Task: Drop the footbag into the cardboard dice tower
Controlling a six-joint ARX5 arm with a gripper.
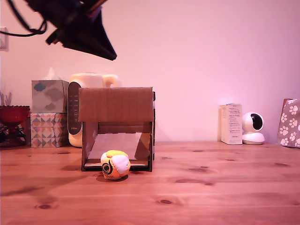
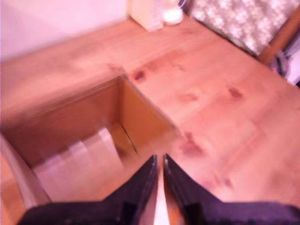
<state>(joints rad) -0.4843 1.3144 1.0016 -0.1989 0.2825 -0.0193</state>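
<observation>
Footbag [image 1: 115,164], orange/yellow/white with black ring logo, sits on tabletop [image 1: 211,187] before cardboard dice tower [image 1: 116,127]; my fingers [image 2: 140,185] nearly closed, empty.

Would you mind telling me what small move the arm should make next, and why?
Probably lift away and stop: the footbag already lies on the table at the mouth of the cardboard dice tower, and the gripper, nearly closed and holding nothing, hangs above the tower's open top.

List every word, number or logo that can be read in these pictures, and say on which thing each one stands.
No text can be read.
Footbag: black round logo with small letters below, too blurred.
White box: faint print, too small.
White appliance behind the cardboard tower: markings on its dark panel, too small.
</observation>
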